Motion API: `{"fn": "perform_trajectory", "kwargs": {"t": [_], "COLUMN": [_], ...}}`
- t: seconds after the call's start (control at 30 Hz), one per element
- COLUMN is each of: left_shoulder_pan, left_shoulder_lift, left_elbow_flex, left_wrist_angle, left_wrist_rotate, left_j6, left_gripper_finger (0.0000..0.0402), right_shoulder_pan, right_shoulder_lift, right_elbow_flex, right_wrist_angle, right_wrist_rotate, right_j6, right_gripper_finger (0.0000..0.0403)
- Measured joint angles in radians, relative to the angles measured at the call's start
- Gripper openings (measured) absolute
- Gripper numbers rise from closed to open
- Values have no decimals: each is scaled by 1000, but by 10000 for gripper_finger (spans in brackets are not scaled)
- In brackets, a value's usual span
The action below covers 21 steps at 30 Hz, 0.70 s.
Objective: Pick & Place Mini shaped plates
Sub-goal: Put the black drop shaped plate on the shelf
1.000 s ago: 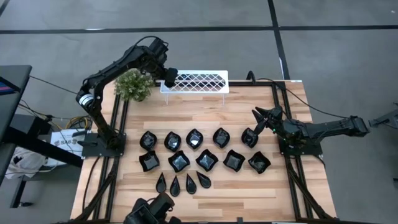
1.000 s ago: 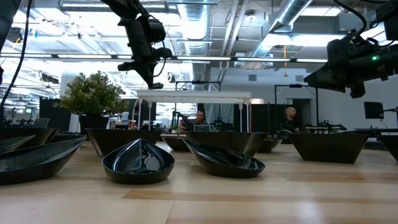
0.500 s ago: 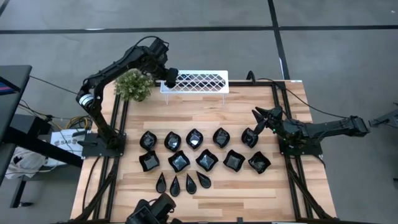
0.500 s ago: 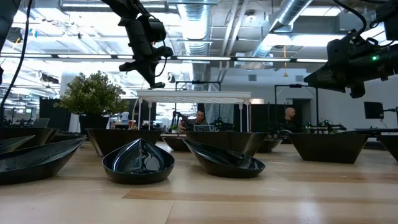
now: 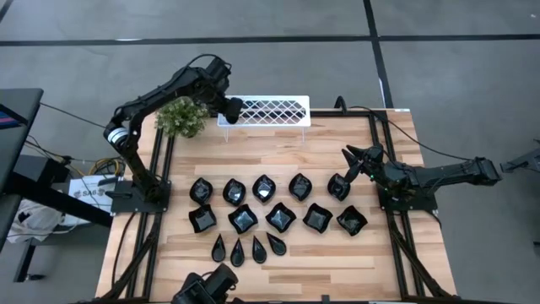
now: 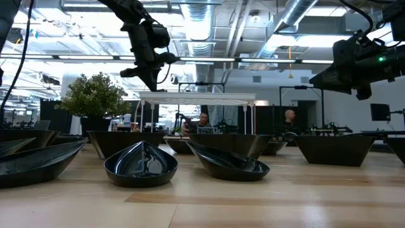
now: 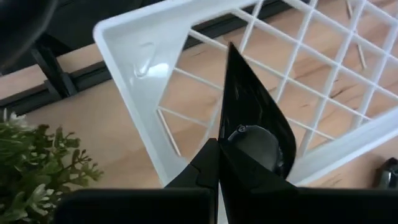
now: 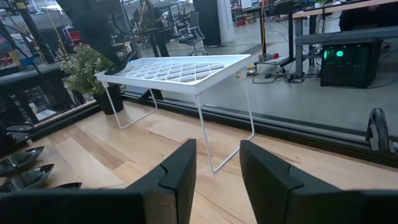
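Glossy black mini shaped plates lie in rows on the wooden table: leaf-like bowls (image 5: 264,187), wavy squares (image 5: 280,217) and slim teardrops (image 5: 246,247). My left gripper (image 5: 231,108) hangs over the left end of the white lattice rack (image 5: 268,111), shut on one slim teardrop plate (image 7: 249,106). That plate shows face-on in the left wrist view. My right gripper (image 5: 354,157) waits open at the table's right side, with nothing between its fingers (image 8: 180,177). My left gripper pinches the teardrop plate's wide end (image 7: 244,142) between its two fingers, coming steeply from above. The plate is held nearly flat, pointed tip (image 7: 230,50) toward the back. The tip is just over the rack's lattice near its left corner, clear of the table.
A small green potted plant (image 5: 181,116) stands just left of the rack, close to my left arm. One black bowl (image 5: 339,186) sits just below my right gripper. Bare wood lies between the rack and the plate rows. People sit in the room beyond the table.
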Motion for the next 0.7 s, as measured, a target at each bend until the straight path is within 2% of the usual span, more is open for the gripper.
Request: {"fn": "perform_trajectory", "kwargs": {"t": [0.7], "left_shoulder_pan": [6], "left_shoulder_lift": [0], "left_elbow_flex": [0], "left_wrist_angle": [47], "left_wrist_rotate": [0], "left_j6": [27], "left_gripper_finger": [14], "right_shoulder_pan": [0], "right_shoulder_lift": [0], "right_elbow_flex": [0], "right_wrist_angle": [0], "right_wrist_rotate": [0], "right_j6": [0], "right_gripper_finger": [119]}}
